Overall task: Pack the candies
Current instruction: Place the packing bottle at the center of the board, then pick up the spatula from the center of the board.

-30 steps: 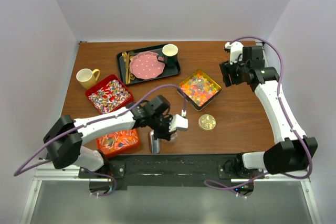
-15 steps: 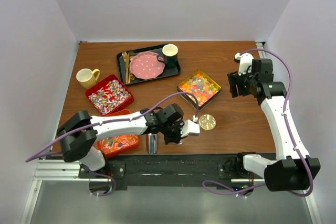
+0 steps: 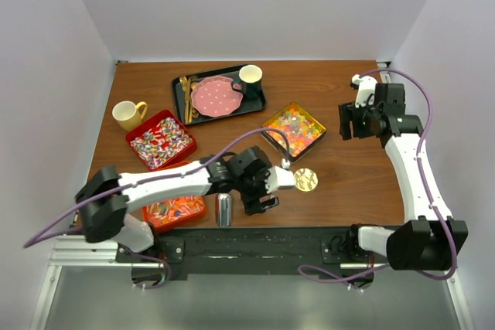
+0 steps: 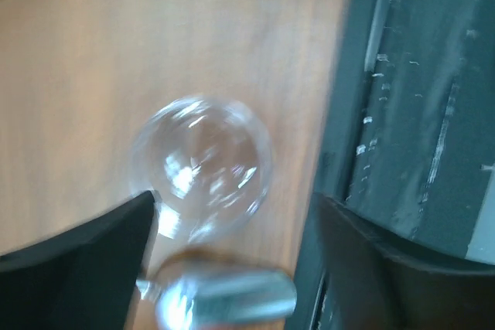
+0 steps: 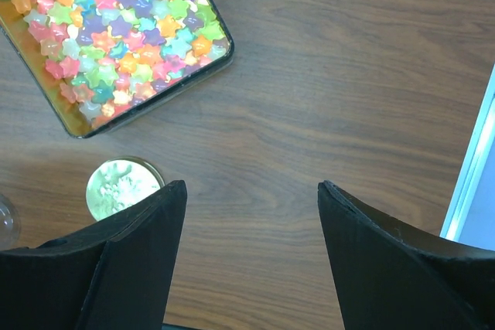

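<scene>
L gripper (image 4: 236, 205) is standing wide open, gripping nothing. Its two dark fingers (image 4: 85, 256) are framing the bottom of the wrist view. A small clear jar (image 4: 203, 166) is sitting upright on the table (image 4: 69, 75) just ahead of the tips, mouth facing the cam. The jar's edge is meeting the tip of the finger on the pic's left side, but the view is blurring too much to tell contact from a near miss. A shiny metal bit (image 4: 224, 299) is showing below the jar, betw. the fingers; can't tell what it is. A gold lid (image 3: 305, 180) is lying flat on the wood, apart from the jar, just right of the L wrist in the top view.

R gripper (image 5: 251, 185) is also gaping, released, w/ nothing betw. its fingers. It's hovering over bare wood on the right side of the table.

All the candies (image 5: 116, 28) are sitting in 3 containers. Star pieces (image 3: 294, 129) in pink, orange, green, yellow & purple are filling a square gold tin (image 5: 158, 96) mid-table, near the lid. Wrapped pieces (image 3: 161, 143), mixed colours, are filling a red tray (image 3: 145, 125) at centre-left. Orange-red pieces (image 3: 174, 208) are lying in an orange tray (image 3: 186, 219) by the near-left edge, partly hiding under the L arm.
</scene>
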Robot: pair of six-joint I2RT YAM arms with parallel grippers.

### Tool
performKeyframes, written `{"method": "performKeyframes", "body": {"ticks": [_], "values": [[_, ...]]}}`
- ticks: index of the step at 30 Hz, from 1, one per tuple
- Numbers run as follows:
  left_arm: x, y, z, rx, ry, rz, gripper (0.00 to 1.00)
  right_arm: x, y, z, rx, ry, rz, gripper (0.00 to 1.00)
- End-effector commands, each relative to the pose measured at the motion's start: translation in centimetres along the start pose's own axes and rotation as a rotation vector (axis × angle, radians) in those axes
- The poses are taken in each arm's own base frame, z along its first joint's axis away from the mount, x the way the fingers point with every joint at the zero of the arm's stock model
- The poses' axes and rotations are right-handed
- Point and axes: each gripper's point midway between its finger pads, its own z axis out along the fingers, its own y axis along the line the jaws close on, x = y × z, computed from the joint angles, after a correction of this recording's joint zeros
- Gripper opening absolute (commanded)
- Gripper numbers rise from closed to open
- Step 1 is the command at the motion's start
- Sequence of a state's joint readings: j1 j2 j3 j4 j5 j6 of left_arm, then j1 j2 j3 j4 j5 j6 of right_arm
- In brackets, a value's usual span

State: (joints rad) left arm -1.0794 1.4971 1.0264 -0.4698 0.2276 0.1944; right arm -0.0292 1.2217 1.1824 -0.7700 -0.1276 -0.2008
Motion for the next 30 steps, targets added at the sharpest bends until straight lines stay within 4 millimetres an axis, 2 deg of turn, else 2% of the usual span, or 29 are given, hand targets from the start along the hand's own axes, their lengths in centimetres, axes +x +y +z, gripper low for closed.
{"method": "performKeyframes", "body": {"ticks": [1, 2, 4, 5, 6, 8, 9, 13, 16, 20, 26, 30], "values": [[0.3, 4.7, -7.6, -0.371, -0.043, -0.256, 1.0, -3.2, 0.0, -0.4, -0.02, -0.078, 0.011, 0.73], [1.5, 6.1, -8.5, -0.406, -0.041, -0.339, 1.0, -3.3, 0.0, -0.4, -0.018, -0.081, 0.013, 0.73], [4.6, 7.2, -9.1, -0.454, 0.013, -0.515, 1.0, -3.6, 0.0, 0.0, -0.023, -0.08, 0.016, 0.73], [6.4, 8.5, -9.4, -0.487, 0.037, -0.611, 0.99, -3.5, -0.1, 0.2, -0.023, -0.074, 0.018, 0.73], [8.2, 8.1, -8.6, -0.466, 0.08, -0.693, 0.98, -3.4, 0.0, 0.6, -0.03, -0.058, 0.019, 0.73], [9.5, 8.2, -8.0, -0.458, 0.101, -0.759, 0.97, -3.6, 0.1, 0.7, -0.041, -0.053, 0.021, 0.73], [9.2, 8.2, -7.6, -0.452, 0.084, -0.78, 0.97, -3.7, 0.2, 0.8, -0.049, -0.049, 0.022, 0.74], [11.1, 8.0, -7.3, -0.487, 0.143, -0.881, 0.98, -4.3, 0.1, 1.5, -0.059, -0.043, 0.024, 0.74], [12.3, 6.0, -6.5, -0.424, 0.19, -0.961, 0.98, -4.8, -0.2, 1.7, -0.05, -0.048, 0.001, 0.74], [14.0, 3.1, -4.5, -0.317, 0.23, -1.05, 1.0, -5.3, -1.1, 2.6, -0.022, -0.034, -0.023, 0.75], [13.4, 1.7, -3.0, -0.23, 0.225, -1.027, 0.99, -5.9, -1.5, 3.7, -0.02, -0.029, -0.028, 0.75], [13.4, 1.4, -2.0, -0.203, 0.222, -1.012, 0.9, -5.6, -1.5, 4.2, -0.019, -0.018, -0.032, 0.75]]}}
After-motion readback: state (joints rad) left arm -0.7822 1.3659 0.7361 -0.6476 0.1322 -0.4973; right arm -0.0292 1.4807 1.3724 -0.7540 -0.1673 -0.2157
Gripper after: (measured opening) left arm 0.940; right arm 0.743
